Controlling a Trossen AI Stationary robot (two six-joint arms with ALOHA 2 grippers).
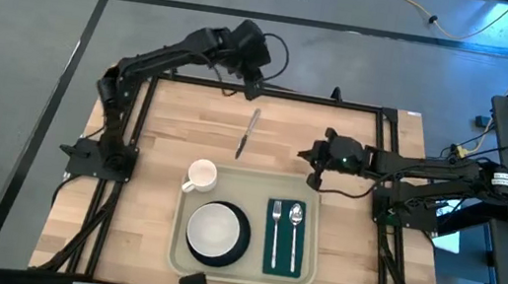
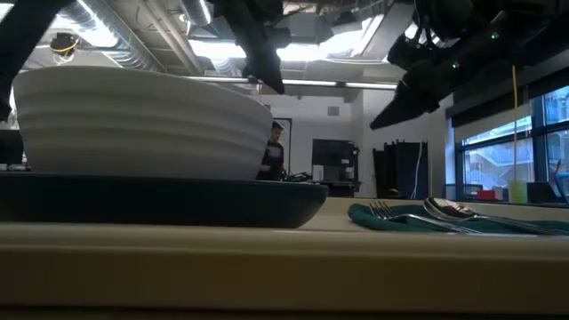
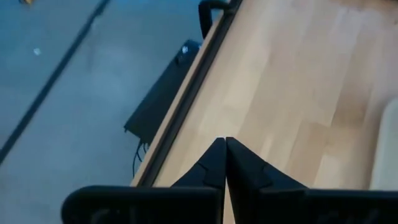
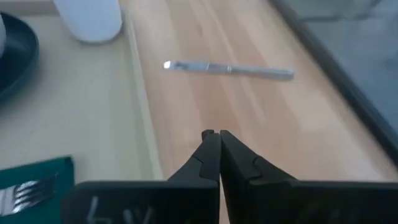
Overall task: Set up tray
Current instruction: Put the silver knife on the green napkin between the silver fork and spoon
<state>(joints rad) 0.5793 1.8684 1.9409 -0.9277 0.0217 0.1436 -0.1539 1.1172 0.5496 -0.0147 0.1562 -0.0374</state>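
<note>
The high view looks straight down on the whole bench point(image 1: 167, 120). The low view sits at the tray's near rim point(image 2: 267, 258), facing level across it into the room. Each wrist view looks down past its own claw at the bench; the right one shares the knife point(image 4: 230, 69) with the high view.

Grey floor point(image 1: 30, 31) surrounds the table; ceiling lights point(image 2: 213, 49) and windows point(image 2: 498, 156) brighten the room.

No readable text anywhere. Pale marks showed on right gripper point(image 4: 211, 140) body, too cut off and blurred to read.
</note>
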